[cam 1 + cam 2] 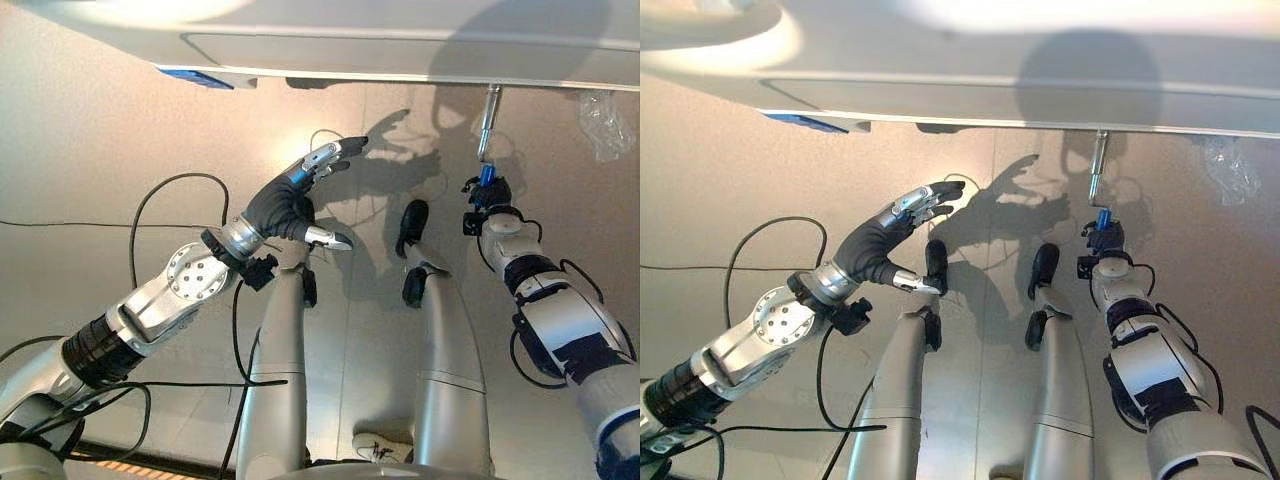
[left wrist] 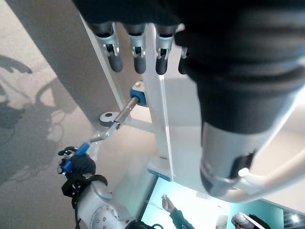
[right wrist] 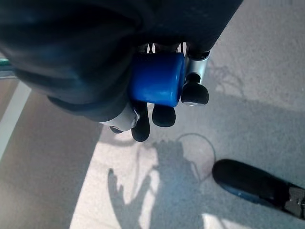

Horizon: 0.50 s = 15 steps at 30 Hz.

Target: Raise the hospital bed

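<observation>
one hospital bed (image 1: 400, 50), seen from above, at its white end panel. one metal crank (image 1: 488, 120) is hung under the bed; its one blue handle (image 3: 157, 78) is gripped by the right hand (image 1: 487, 195). left hand (image 1: 300, 195) is held beside the crank, fingers straight, empty.

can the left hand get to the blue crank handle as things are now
Probably not usefully: the right hand is already curled round the blue crank handle, covering most of it. The left hand hangs open, well off to the side, apart from the crank.
</observation>
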### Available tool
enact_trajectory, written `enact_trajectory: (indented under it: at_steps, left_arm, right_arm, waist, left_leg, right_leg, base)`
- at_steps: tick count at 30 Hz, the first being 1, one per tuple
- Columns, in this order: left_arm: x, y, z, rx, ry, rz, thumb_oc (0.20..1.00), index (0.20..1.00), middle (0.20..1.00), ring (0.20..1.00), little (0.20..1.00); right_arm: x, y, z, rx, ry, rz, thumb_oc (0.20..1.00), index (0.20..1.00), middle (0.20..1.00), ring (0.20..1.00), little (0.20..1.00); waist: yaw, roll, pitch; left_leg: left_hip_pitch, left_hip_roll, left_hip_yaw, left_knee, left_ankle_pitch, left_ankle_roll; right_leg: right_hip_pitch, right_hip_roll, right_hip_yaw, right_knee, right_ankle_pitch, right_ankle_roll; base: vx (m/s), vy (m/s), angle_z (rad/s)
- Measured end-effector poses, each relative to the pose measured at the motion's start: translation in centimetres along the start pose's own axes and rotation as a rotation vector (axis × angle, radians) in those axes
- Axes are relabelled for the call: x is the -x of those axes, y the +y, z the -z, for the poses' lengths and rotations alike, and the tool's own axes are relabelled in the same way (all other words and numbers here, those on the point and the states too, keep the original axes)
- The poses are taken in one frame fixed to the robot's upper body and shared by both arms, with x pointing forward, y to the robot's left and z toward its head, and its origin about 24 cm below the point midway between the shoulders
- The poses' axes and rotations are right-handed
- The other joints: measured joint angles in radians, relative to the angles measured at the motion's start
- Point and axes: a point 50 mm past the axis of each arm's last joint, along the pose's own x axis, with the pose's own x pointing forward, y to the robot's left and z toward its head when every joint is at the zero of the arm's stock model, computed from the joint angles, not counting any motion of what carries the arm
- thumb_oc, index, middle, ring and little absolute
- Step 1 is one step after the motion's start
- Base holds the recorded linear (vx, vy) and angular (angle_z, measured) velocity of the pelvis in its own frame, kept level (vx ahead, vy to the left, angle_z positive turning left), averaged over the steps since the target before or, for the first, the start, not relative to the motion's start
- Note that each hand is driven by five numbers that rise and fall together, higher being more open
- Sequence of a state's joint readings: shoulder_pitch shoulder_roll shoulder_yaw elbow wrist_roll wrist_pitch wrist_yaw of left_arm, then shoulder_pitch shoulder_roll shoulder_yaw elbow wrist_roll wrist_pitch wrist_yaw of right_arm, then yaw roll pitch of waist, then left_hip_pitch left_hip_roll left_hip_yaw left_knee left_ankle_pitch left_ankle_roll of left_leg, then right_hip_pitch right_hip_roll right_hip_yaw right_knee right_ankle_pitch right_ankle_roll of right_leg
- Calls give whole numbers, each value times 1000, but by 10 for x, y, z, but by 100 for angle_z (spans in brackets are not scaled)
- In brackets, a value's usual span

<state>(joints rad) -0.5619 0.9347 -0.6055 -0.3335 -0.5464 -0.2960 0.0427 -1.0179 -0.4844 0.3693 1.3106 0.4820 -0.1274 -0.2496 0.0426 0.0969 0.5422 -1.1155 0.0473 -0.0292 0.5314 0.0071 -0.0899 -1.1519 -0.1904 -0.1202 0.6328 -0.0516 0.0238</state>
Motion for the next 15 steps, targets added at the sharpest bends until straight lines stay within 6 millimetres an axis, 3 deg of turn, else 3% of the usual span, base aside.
enact_trajectory:
  at_steps: [7, 15]
  left_arm:
    - [1, -1, 2, 8, 8, -2, 1000, 1000, 1000, 1000, 1000]
    - [12, -2, 8, 45, 34, -56, 1000, 1000, 1000, 1000, 1000]
  right_arm:
    - [0, 2, -1, 11, 3, -4, 200, 200, 200, 200, 200]
    - [3, 22, -4, 96, -18, -52, 200, 200, 200, 200, 200]
  waist:
    - [4, 2, -1]
    - [2, 13, -4]
  left_leg:
    - [-3, 2, 0, 3, 6, 0]
    - [2, 15, -6, 0, 2, -13]
  right_leg:
    - [-3, 2, -2, -2, 5, -3]
    - [0, 16, -6, 4, -3, -8]
  base:
    - [-11, 4, -1]
    - [10, -2, -2]
